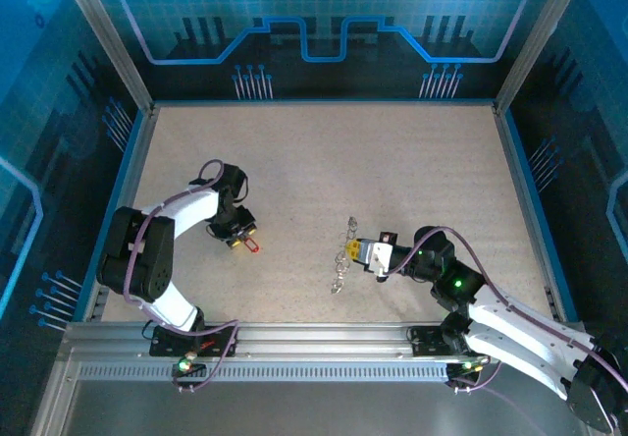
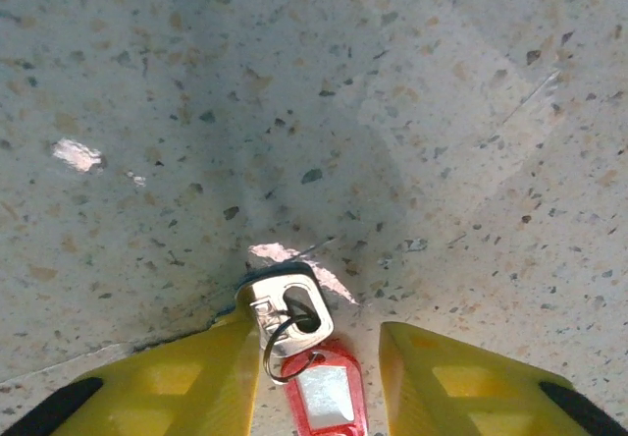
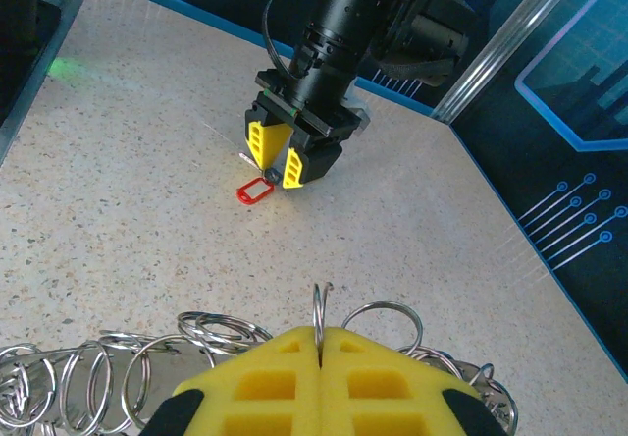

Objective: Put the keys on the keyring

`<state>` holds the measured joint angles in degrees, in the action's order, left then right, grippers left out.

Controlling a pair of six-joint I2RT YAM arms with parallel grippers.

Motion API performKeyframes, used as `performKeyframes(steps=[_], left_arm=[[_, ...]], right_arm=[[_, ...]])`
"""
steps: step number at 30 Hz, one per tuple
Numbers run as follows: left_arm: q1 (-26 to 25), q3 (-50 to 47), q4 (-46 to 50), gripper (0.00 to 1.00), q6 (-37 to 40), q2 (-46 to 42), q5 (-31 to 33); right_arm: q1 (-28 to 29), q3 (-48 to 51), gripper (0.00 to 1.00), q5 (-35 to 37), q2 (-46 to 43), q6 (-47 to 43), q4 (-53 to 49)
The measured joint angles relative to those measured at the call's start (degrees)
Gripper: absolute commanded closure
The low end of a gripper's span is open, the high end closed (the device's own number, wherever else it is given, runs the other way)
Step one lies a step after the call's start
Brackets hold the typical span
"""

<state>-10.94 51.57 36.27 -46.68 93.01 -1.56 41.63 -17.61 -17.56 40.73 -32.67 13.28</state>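
Note:
A small key (image 2: 277,303) with a silver head lies on the table, joined by a little split ring to a red tag (image 2: 325,393). My left gripper (image 2: 319,336) is open around it. Its left finger (image 2: 186,377) touches the key head and the right finger (image 2: 451,372) stands apart. The key's blade is hidden. From above, the red tag (image 1: 253,245) lies just beyond the left gripper (image 1: 240,233). The keyring (image 1: 342,256) is a floppy chain of silvery rings at mid-table. My right gripper (image 3: 320,336) is shut on one upright ring (image 3: 319,303) of it.
More linked rings (image 3: 147,362) spread left and right under the right gripper. The speckled tabletop (image 1: 324,161) is bounded by blue walls and metal posts (image 1: 108,38). About two hands' widths of bare table separate the two grippers.

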Motion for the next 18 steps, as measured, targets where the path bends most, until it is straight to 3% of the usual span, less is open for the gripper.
performKeyframes(steps=[18], left_arm=[[-0.2,-0.2,-1.7,0.75,0.2,0.3,-1.2]], right_arm=[[0.0,0.0,1.00,0.0,-0.7,0.0,-0.1]])
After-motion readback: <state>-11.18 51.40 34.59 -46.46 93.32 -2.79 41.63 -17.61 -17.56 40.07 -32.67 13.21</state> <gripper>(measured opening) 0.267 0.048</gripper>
